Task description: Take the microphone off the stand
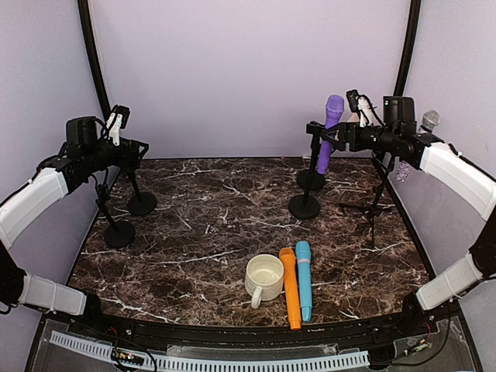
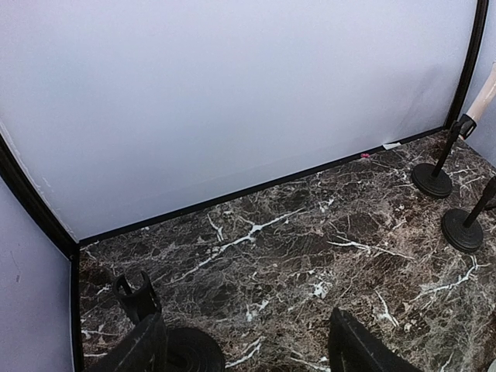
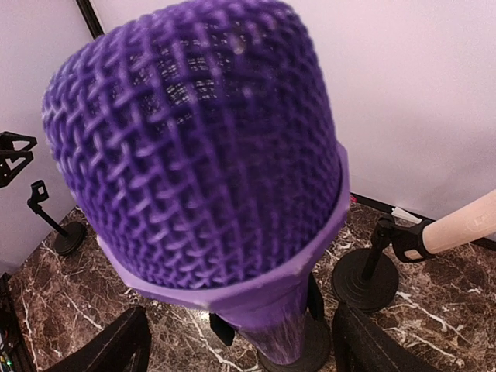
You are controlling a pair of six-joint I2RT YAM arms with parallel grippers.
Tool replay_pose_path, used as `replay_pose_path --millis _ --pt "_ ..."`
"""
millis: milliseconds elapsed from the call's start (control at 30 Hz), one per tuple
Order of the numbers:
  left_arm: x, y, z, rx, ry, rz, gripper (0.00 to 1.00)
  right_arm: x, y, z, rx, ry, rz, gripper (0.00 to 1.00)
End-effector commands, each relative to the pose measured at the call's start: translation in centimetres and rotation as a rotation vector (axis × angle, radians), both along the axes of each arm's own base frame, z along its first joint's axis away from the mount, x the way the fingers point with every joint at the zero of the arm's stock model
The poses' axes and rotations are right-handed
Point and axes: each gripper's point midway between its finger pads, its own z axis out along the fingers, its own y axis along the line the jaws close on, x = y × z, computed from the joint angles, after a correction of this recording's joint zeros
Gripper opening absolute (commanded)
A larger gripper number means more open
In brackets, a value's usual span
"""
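Overhead, a camera is looking down from above the near edge across the whole table [image 1: 194, 232] toward its far edge. The left wrist camera is facing from the left edge toward the far right corner, sharing the black stands [image 2: 432, 180] there with the overhead view. The right wrist camera is crowding the purple microphone [image 3: 201, 155], looking leftward.

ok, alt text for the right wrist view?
A purple microphone fills the frame, its mesh head close to the camera and its body dropping into a black stand. The right pincer stands open, a dark finger either side of the body, not touching it. Behind, on the marble table, a beige microphone sits clipped in another stand.
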Motion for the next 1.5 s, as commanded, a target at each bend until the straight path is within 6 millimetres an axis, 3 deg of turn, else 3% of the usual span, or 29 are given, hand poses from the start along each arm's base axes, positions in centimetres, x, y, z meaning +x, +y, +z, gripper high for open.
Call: replay_pose_path --millis 0,367,633,767,967,1200,1300,1467 --pt "0.0 -0.4 0.1 0.012 -0.02 -0.017 0.73 0.9 -0.1 1.7 -0.016 -0.107 0.004 0.8" --pt "0.3 -0.5 -0.8 0.026 0.003 -0.012 0.73 2.4 0.1 0.9 -0.005 -0.116 -0.005 0.61" --pt "0.4 -0.5 -0.8 0.023 0.006 -0.015 0.73 2.8 0.0 0.4 -0.009 -0.103 -0.017 0.53" --pt "0.4 -0.5 -0.7 0.026 0.003 -0.011 0.73 2.8 -0.3 0.7 0.001 -0.114 -0.037 0.43" --pt "0.3 -0.4 -0.6 0.026 -0.001 -0.009 0.73 2.2 0.1 2.8 0.072 -0.14 -0.02 0.36" --pt "0.1 -0.5 0.0 0.017 -0.018 -0.01 0.73 0.1 1.5 7.8 0.175 -0.257 0.003 0.31" --pt "-0.1 -0.3 0.4 0.014 -0.034 -0.003 0.73 -0.9 3.1 9.3 0.201 -0.291 0.026 0.3" --pt "-0.4 -0.3 1.0 0.013 -0.055 -0.003 0.73 -2.9 7.5 11.4 0.256 -0.332 0.107 0.29"
